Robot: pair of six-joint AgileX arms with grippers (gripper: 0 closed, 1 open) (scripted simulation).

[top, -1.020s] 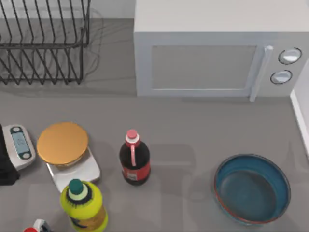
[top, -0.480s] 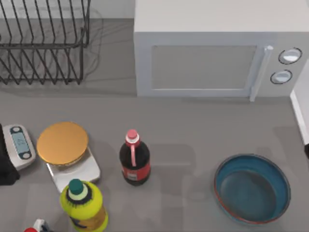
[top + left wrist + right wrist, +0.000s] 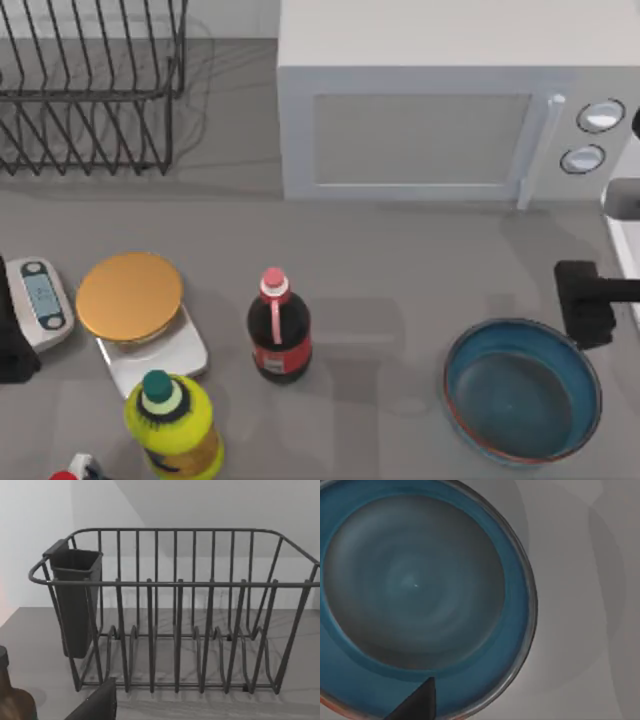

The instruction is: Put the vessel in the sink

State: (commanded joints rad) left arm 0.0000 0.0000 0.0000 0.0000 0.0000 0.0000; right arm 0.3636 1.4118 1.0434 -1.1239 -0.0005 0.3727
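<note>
Your right gripper (image 3: 585, 300) hangs just beyond the bowl (image 3: 522, 390)'s far-right rim; whether it's open you cannot tell. The bowl sits near-right on the worktop (image 3: 400, 280), so the right arm is nearer.

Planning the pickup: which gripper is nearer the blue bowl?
Right. The right gripper hangs just beyond the bowl's far right rim; the left gripper sits across the table, at the left edge.
</note>
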